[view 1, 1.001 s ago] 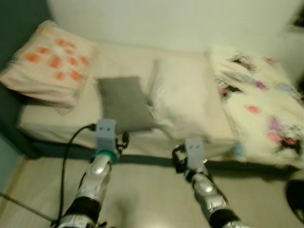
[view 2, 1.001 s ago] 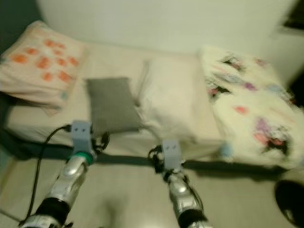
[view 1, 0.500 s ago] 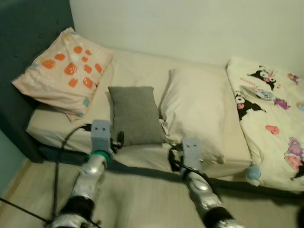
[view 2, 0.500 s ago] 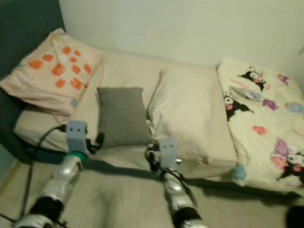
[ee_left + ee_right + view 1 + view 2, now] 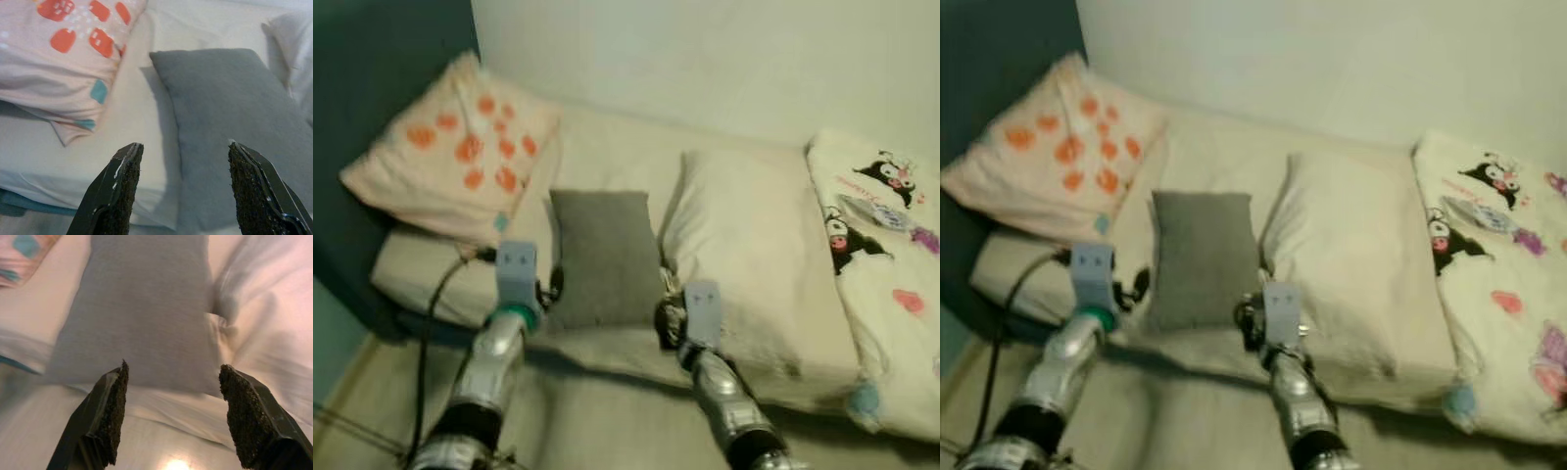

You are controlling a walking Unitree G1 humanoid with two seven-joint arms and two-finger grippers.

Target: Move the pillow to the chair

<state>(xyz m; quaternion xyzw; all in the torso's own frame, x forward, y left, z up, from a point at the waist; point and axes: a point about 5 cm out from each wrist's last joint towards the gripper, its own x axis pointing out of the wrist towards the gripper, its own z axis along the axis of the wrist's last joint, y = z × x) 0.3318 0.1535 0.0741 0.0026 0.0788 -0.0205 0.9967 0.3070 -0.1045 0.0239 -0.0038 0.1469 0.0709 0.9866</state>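
Note:
A small grey pillow lies flat on the bed between an orange-patterned pillow and a large cream pillow. My left gripper is open and held in front of the grey pillow's near left corner, by the bed's edge. My right gripper is open too, just before the grey pillow's near edge. Neither gripper touches the pillow, and nothing is between their fingers. Both arms reach forward from below toward the bed front.
A white blanket with cartoon figures covers the bed's right part. A dark headboard stands at the left and a pale wall behind the bed. Pale floor lies below the mattress edge. A black cable runs along my left arm.
The camera has come closer to the bed and swung a little left. Both grippers now reach the mattress edge, nearer the grey pillow. Their fingers stay open.

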